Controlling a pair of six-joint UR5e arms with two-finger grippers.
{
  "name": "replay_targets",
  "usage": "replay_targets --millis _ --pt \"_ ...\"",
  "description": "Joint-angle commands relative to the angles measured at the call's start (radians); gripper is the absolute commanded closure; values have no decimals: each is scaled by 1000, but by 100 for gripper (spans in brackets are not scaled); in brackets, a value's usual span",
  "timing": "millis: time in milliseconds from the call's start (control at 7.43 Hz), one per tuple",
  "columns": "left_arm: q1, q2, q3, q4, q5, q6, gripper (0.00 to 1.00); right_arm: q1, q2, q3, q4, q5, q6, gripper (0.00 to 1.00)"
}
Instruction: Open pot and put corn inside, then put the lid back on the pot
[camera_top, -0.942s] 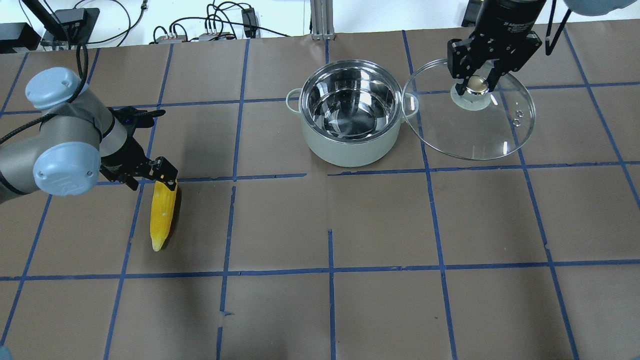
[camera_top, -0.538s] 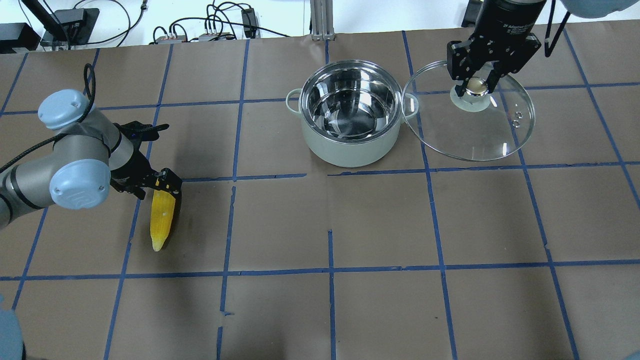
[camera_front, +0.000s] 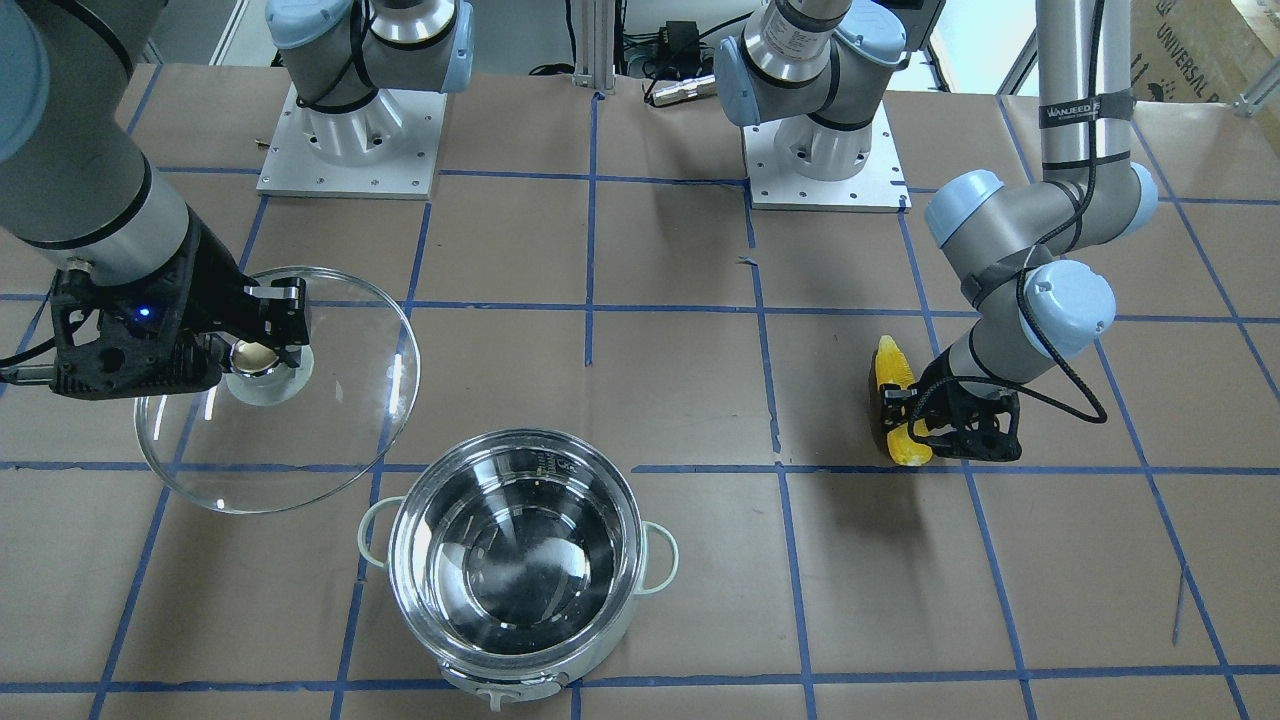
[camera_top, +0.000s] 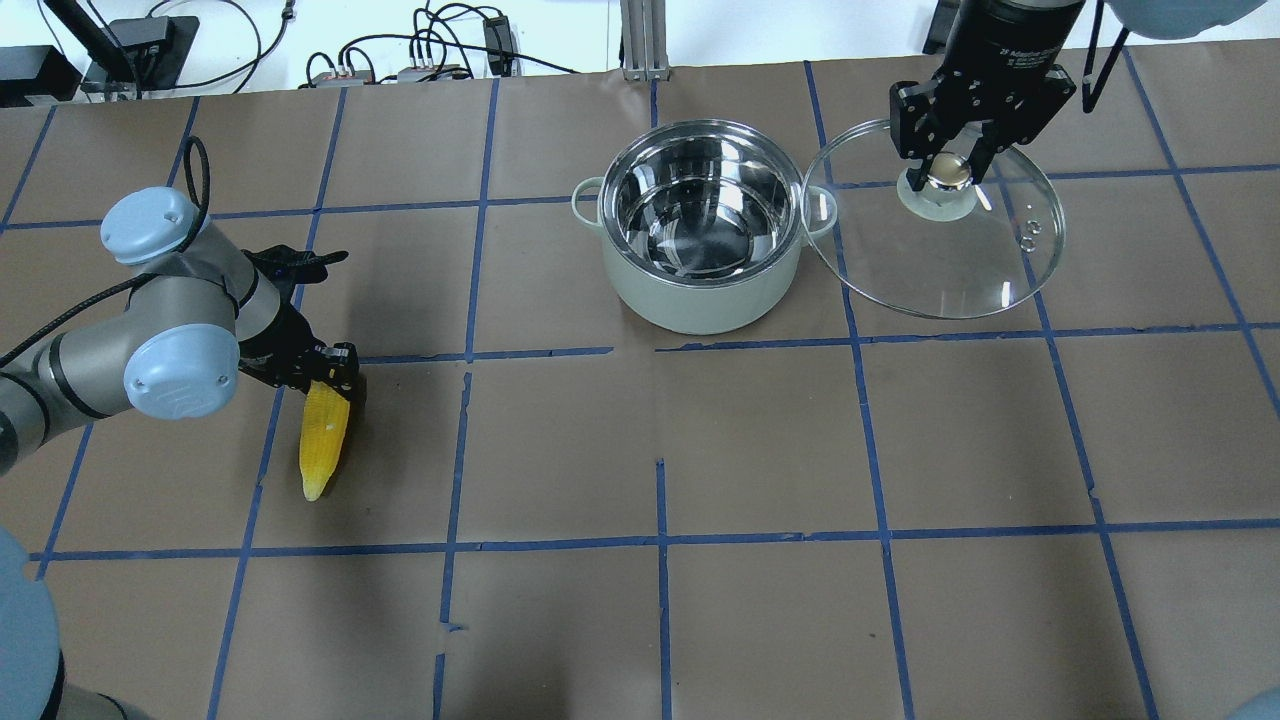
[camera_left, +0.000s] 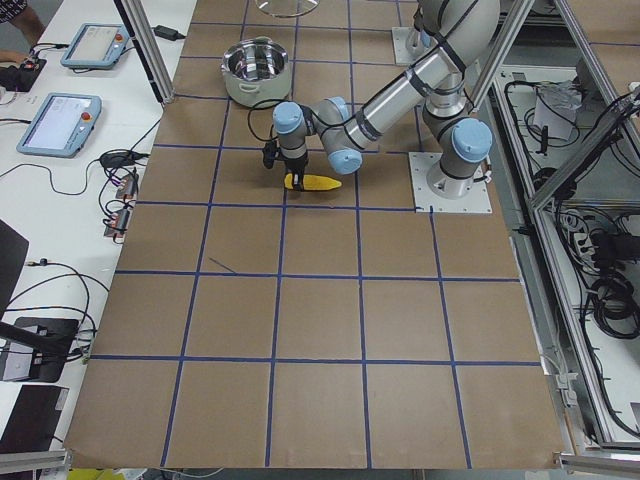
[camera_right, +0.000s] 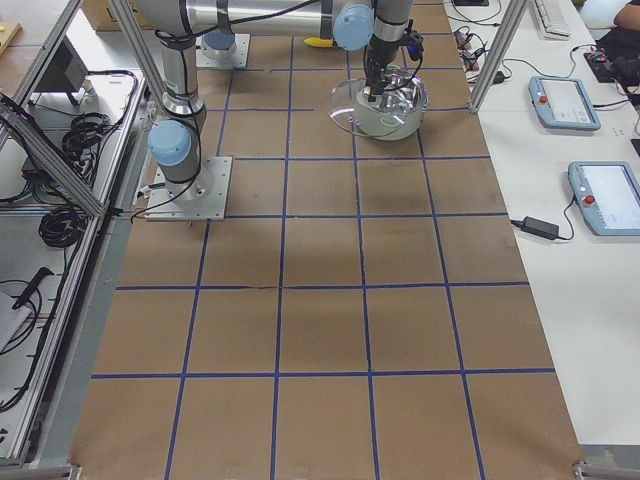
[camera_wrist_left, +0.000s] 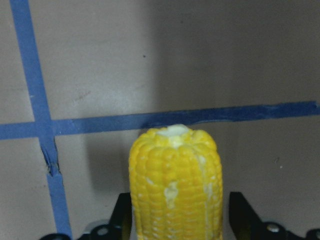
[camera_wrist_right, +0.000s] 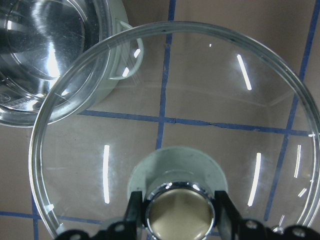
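Note:
The steel pot stands open at the table's back middle, and it also shows in the front view. The yellow corn lies on the table at the left, point toward the front. My left gripper is open and straddles the corn's thick end, one jaw close on each side. My right gripper is shut on the knob of the glass lid. It holds the lid tilted just right of the pot, the lid's edge over the pot's right handle.
Brown paper with blue tape lines covers the table. The two arm bases sit at the robot's side. Cables and boxes lie beyond the table's back edge.
My left arm has lowered its gripper further over the corn's thick end; the corn has not moved. My right gripper has held the lid nearly still.

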Motion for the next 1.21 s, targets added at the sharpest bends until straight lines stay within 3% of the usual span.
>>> replay_targets --millis 0,269,404,808,1077 --pt "-49 -1 93 -65 -2 -49 90 0 6 0 -4 4 0 67" --pt "-199 -14 248 -181 -9 -202 90 3 6 -2 -2 9 0 66" --pt "-253 -29 308 -180 -18 -288 90 3 6 -2 -2 7 0 66" --pt "-385 -90 614 -316 -107 -383 90 3 8 0 -4 4 0 66" --pt "-512 -185 785 -377 -67 -445 89 -1 9 0 -5 6 -1 66"
